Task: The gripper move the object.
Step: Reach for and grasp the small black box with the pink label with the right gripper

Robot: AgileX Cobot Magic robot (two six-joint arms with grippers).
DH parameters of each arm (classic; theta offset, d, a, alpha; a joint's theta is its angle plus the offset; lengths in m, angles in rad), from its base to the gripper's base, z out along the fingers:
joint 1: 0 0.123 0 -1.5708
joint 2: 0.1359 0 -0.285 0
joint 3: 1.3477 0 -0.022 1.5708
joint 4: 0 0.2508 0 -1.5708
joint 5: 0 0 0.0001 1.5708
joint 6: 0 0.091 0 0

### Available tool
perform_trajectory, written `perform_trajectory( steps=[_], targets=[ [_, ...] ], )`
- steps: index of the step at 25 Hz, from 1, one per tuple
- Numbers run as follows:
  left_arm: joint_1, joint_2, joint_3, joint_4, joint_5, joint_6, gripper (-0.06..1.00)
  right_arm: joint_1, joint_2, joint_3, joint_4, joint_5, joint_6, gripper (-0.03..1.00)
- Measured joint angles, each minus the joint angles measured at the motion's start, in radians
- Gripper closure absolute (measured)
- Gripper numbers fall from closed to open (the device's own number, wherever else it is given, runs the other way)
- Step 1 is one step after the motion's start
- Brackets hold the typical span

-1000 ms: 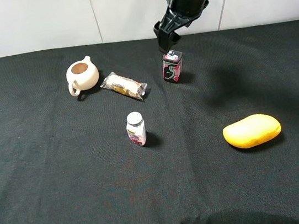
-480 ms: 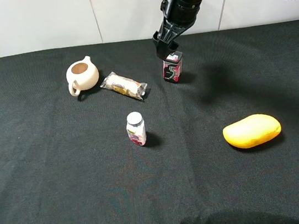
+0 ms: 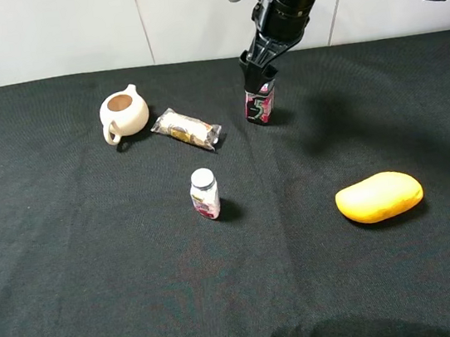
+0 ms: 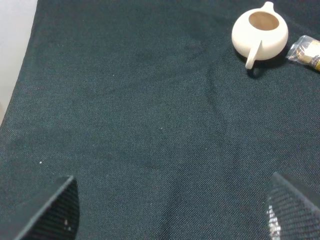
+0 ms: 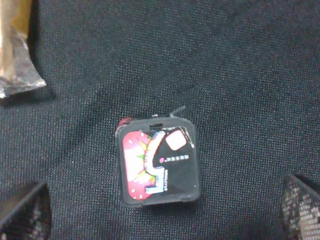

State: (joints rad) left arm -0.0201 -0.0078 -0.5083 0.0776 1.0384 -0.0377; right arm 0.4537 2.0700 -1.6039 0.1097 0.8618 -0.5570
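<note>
The object, a small upright black tin (image 3: 260, 105) with pink-red markings, stands at the back middle of the black cloth. My right gripper (image 3: 258, 68) hangs straight above it, its black fingers reaching down to the tin's top. In the right wrist view the tin (image 5: 159, 161) is seen from above, centred between the wide-apart fingertips of the right gripper (image 5: 162, 212), untouched. My left gripper (image 4: 172, 212) is open and empty over bare cloth, far from the tin.
A cream teapot (image 3: 123, 113) and a wrapped snack (image 3: 187, 129) lie left of the tin. A white-capped small bottle (image 3: 204, 194) stands in the middle. A yellow mango (image 3: 379, 196) lies at the right. The teapot (image 4: 260, 34) also shows in the left wrist view.
My right gripper has come down and shifted slightly right, from behind the tin to directly over its top. The tin and the other things have not moved.
</note>
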Motion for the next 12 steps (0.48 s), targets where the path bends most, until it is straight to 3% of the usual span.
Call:
perform_trajectory(
  steps=[12],
  targets=[
    [0.0,0.0,0.0,0.0,0.0,0.0,0.15,-0.009,0.141,-0.197,0.031,0.174,0.001,0.27]
  ],
)
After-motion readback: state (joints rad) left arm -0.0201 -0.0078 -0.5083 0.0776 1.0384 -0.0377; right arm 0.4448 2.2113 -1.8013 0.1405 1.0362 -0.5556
